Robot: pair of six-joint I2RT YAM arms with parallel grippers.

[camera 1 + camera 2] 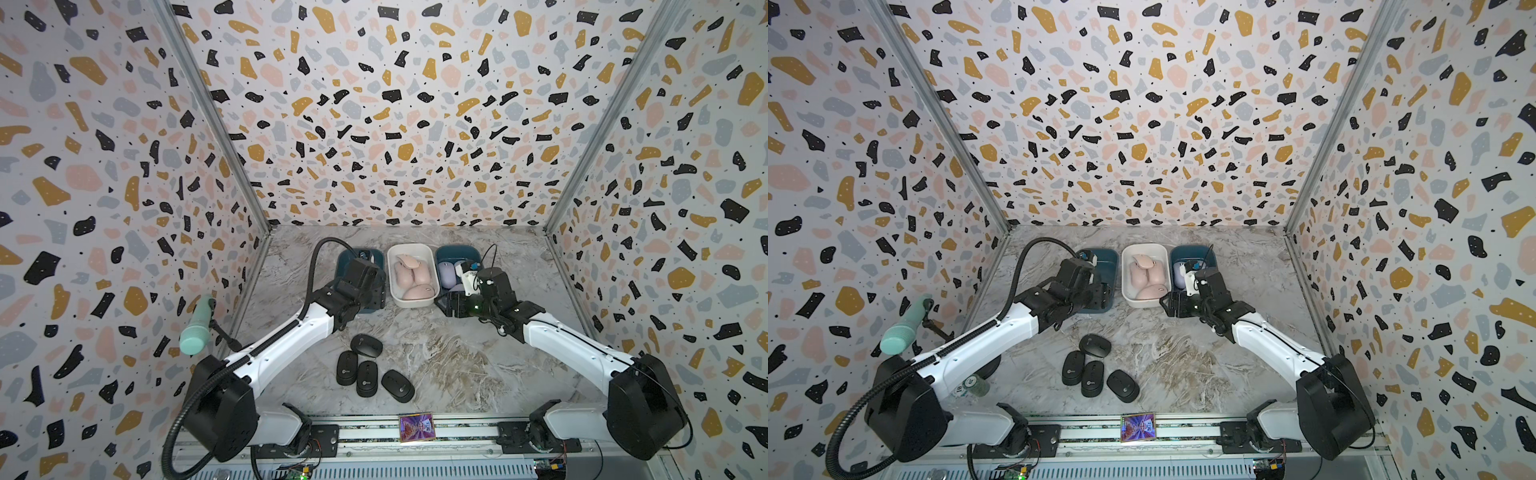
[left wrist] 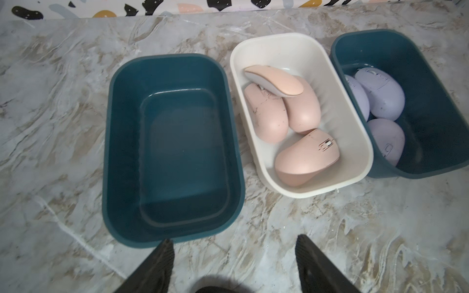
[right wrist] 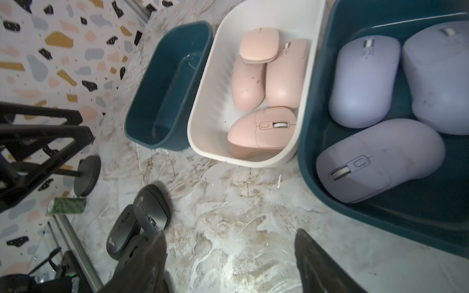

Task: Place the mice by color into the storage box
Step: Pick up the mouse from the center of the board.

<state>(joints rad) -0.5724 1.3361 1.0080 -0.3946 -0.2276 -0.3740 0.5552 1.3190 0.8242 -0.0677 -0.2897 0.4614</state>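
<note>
Marble tabletop (image 2: 279, 228) before the bins (image 2: 107, 142) shows through left tool (image 2: 235, 239), right tool (image 3: 229, 232), both released.

A teal box (image 2: 107, 142) sits mid-frame on the marble counter (image 2: 50, 101), floor bare. Just right of it, a white box (image 2: 355, 121) holds four pink mice (image 2: 307, 158). At the frame's right edge, a second teal box (image 2: 431, 101) holds three lilac mice (image 2: 380, 93). The left end effector (image 2: 234, 243) gapes at the lower edge.

Both arms reached forward and inward, the left arm (image 1: 291, 336) and the right arm (image 1: 561, 336) near mirror images. The left gripper (image 2: 234, 243) and the right gripper (image 3: 229, 234) hung tipped downward, jaws parted (nothing between them).
</note>
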